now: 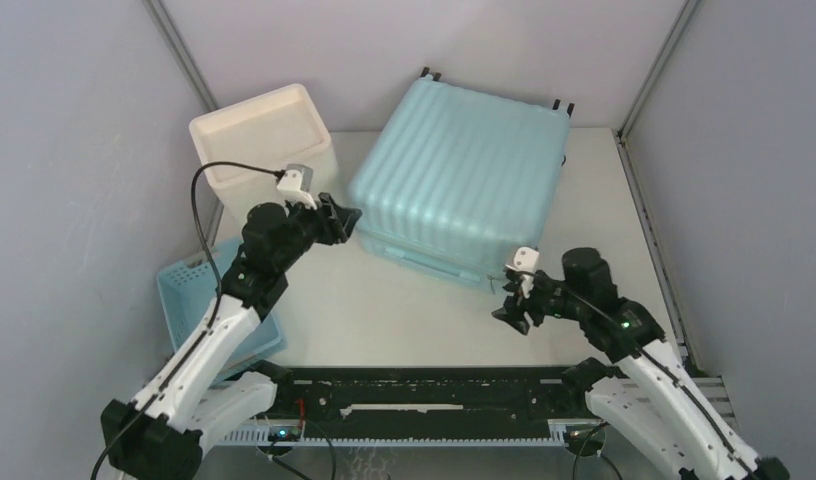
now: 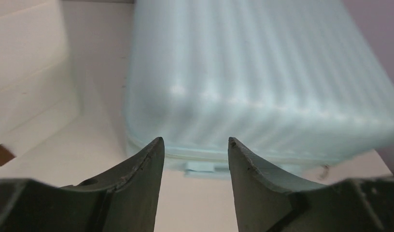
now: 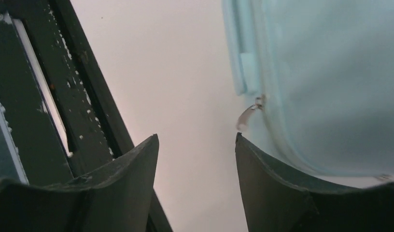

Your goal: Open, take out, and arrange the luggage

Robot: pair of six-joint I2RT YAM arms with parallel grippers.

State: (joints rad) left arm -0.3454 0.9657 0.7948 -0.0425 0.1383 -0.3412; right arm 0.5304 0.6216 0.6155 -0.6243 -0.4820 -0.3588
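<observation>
The luggage [image 1: 462, 175], a light-blue ribbed hard-shell suitcase, lies flat and closed at the back middle of the table, wheels toward the far wall. My left gripper [image 1: 346, 222] stands open at its near left corner; in the left wrist view the luggage [image 2: 262, 77] fills the space beyond the empty gap between the fingers [image 2: 195, 141]. My right gripper [image 1: 512, 312] is open just off the near right corner, holding nothing. In the right wrist view the luggage [image 3: 330, 87] is at the right, with a zipper pull [image 3: 248, 113] hanging at its seam above the right fingertip.
A white drawer unit [image 1: 259, 140] stands at the back left, close to the left arm. A small blue lattice basket [image 1: 209, 300] sits at the left under the left arm. A black rail [image 1: 424, 390] runs along the near table edge.
</observation>
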